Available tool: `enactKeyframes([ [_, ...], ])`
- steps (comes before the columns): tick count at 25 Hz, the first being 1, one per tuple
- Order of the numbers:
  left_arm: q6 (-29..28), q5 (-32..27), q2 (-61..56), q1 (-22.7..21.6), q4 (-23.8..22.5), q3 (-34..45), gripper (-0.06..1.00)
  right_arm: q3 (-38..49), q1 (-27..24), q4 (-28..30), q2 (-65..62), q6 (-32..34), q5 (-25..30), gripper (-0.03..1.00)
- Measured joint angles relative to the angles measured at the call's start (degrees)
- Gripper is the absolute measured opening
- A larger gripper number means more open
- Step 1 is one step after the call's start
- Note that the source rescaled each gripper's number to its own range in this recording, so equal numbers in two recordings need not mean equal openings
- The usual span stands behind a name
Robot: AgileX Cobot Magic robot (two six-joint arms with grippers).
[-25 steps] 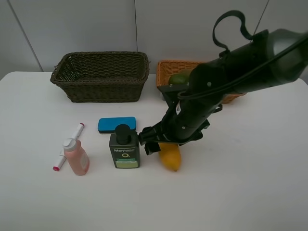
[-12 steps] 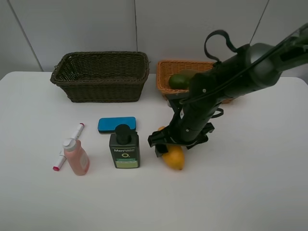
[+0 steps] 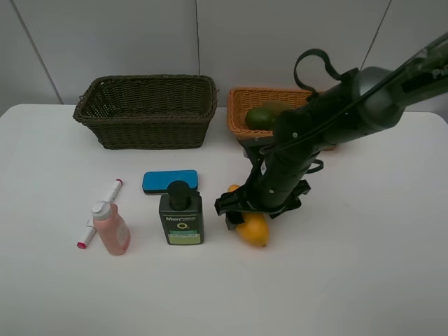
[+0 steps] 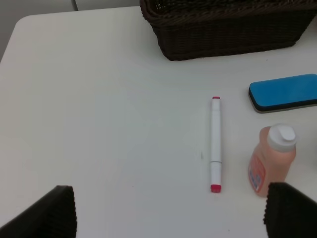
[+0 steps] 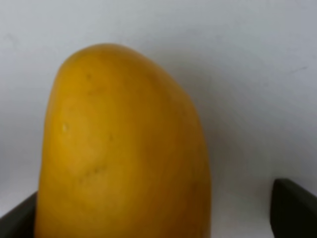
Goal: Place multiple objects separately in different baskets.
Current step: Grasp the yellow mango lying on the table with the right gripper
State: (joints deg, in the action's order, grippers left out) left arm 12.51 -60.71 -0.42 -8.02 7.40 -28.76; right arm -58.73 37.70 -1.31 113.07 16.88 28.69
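Observation:
The yellow mango (image 3: 255,232) lies on the white table, right of the dark green pump bottle (image 3: 181,217). My right gripper (image 3: 241,210) is down over the mango, open, with its fingers on either side of the mango (image 5: 124,148) and a gap on one side. My left gripper (image 4: 168,213) is open and empty above the table near the white pink-tipped marker (image 4: 216,144) and the pink bottle (image 4: 272,158). The blue eraser (image 3: 170,180) lies behind the pump bottle. A dark green avocado (image 3: 264,115) rests in the orange-tan basket (image 3: 238,115). The kiwi and bright green fruit are hidden.
The dark brown-green basket (image 3: 147,133) stands at the back left, also in the left wrist view (image 4: 223,34). The marker (image 3: 113,190) and pink bottle (image 3: 110,227) lie at the front left. The right arm covers part of the orange-tan basket.
The right arm has drawn back to the right and lowered onto the mango, uncovering more of the orange-tan basket. The mango has shifted slightly right. Little differs in the last half second.

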Motion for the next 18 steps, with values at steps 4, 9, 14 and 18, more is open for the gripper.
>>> enactKeyframes([
  [4, 0.0, 0.0, 0.0, 0.0, 0.0, 0.0, 1.0, 0.0, 0.0, 0.0, 0.0, 0.0, 0.2, 0.04],
  [9, 0.0, 0.0, 0.0, 0.0, 0.0, 0.0, 1.0, -0.2, 0.0, 0.0, 0.0, 0.0, 1.2, 0.03],
  [14, 0.0, 0.0, 0.0, 0.0, 0.0, 0.0, 1.0, -0.3, 0.0, -0.1, 0.0, 0.0, 1.5, 0.03],
  [18, 0.0, 0.0, 0.0, 0.0, 0.0, 0.0, 1.0, -0.3, 0.0, -0.1, 0.0, 0.0, 1.7, 0.03],
])
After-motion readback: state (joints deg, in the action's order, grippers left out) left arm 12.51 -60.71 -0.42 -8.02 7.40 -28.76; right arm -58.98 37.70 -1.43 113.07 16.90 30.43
